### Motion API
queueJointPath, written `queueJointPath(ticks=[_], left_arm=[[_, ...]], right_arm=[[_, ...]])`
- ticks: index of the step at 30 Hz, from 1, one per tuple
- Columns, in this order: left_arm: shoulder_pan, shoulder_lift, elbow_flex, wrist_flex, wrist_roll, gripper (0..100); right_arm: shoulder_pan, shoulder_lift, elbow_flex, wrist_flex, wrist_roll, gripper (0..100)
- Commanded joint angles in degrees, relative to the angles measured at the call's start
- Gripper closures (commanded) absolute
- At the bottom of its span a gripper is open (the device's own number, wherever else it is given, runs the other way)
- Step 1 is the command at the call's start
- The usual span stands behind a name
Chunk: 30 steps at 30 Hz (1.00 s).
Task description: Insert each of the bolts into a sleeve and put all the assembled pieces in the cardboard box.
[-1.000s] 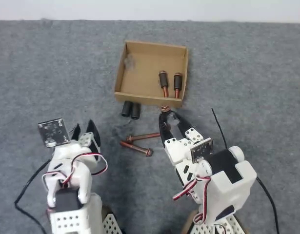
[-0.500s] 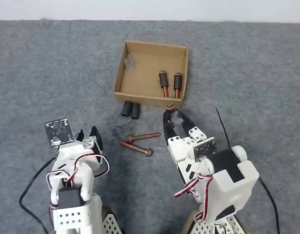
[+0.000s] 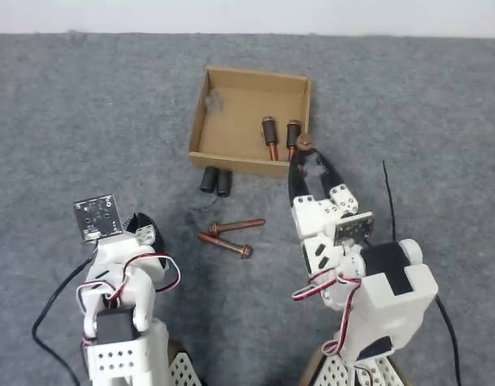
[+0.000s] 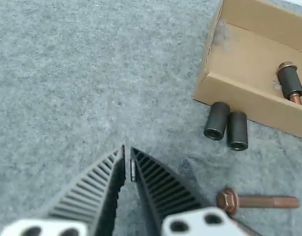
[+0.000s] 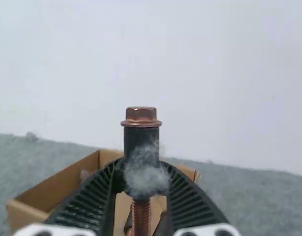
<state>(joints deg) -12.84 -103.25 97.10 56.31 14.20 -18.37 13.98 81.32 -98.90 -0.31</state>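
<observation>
Sitting at about 7 o'clock on the grey desk (image 3: 86, 121), the left end effector (image 3: 141, 228) has its ribbed fingers narrowed almost together, with nothing between them, and it is low over bare felt. Toward 1 o'clock from it, two empty black sleeves (image 3: 208, 179) (image 3: 224, 182) lie side by side and touching, just outside the near wall of the cardboard box (image 3: 235, 163). Two loose copper bolts (image 3: 235, 226) (image 3: 224, 242) lie on the felt at 6 o'clock from the sleeves, close together, with one head pointing toward 9 o'clock and the other toward 3 o'clock. The box stands at 12 o'clock on the desk, open at the top. It holds two assembled pieces (image 3: 270, 138) (image 3: 293, 137) next to each other along its 3 o'clock side. The right end effector (image 3: 307, 165) reaches in from 5 o'clock and grips a third assembled piece (image 5: 141, 132) by its black sleeve. This piece is upright, with the copper head on top and the shank hanging below the fingers. A tuft of grey fluff (image 5: 146, 174) clings to the sleeve. In the high view the held piece is at the box's 4 o'clock edge, right next to the nearer boxed piece.
</observation>
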Motion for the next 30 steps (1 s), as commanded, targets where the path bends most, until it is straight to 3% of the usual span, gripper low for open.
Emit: queueJointPath(ticks=[1,6,13,17,30], left_arm=[[0.09,-0.70,-0.57,0.18,-0.62,99],[0.18,-0.70,-0.57,0.18,-0.62,99],[4.57,-0.70,-0.57,2.73,-3.08,98],[4.84,-0.70,-0.57,3.52,-6.86,99],[5.01,-0.70,-0.57,3.52,-7.03,99]], right_arm=[[0.84,-3.74,-6.51,1.45,1.58,99.2],[0.75,-3.82,-14.07,11.12,7.21,99.2],[0.31,-3.82,-23.56,23.16,7.91,99.2],[0.40,-3.82,-29.45,35.38,7.82,99.2],[0.57,-3.21,-49.67,76.18,7.56,99.2]])
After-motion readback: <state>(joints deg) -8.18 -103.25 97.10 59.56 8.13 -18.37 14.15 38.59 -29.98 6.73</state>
